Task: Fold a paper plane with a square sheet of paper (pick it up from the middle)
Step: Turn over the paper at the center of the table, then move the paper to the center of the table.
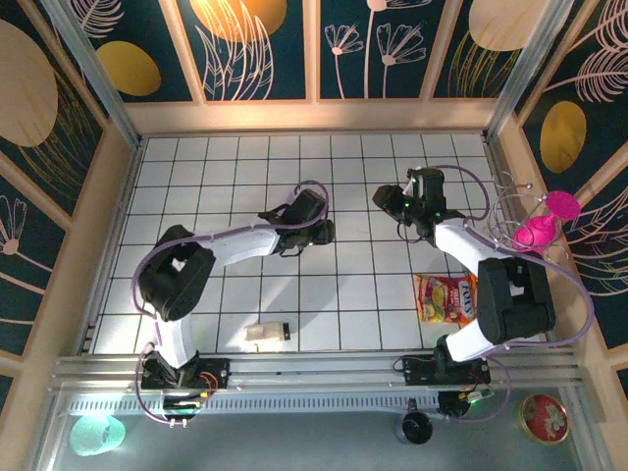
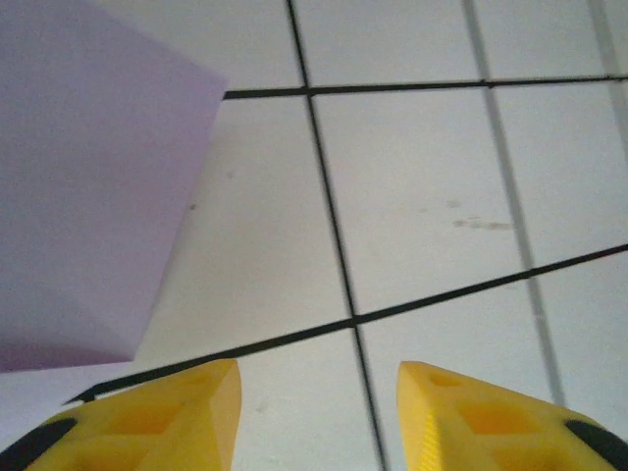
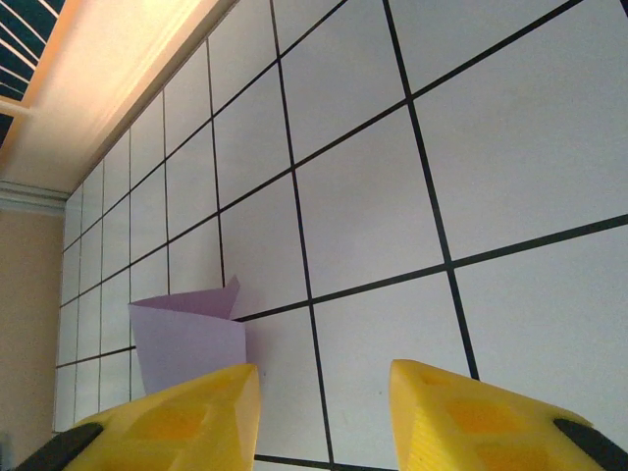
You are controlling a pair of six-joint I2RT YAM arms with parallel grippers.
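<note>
Lilac paper [image 2: 88, 186] is seen lying partly folded on the tiled desk [image 2: 422, 196], one corner lifted. The left jaws and right jaws are released and empty, the left poised low over bare tiles just beside it and the right held higher, well off to the right, probably so the next crease can be approached from either side

No words can be read with certainty. The snack packet [image 1: 444, 297], which lies on the bench [image 1: 245, 167] to the right of the right tool [image 1: 383, 198] and nearer to the arm bases, carries a pale logo. Its letters are too small to read.
</note>
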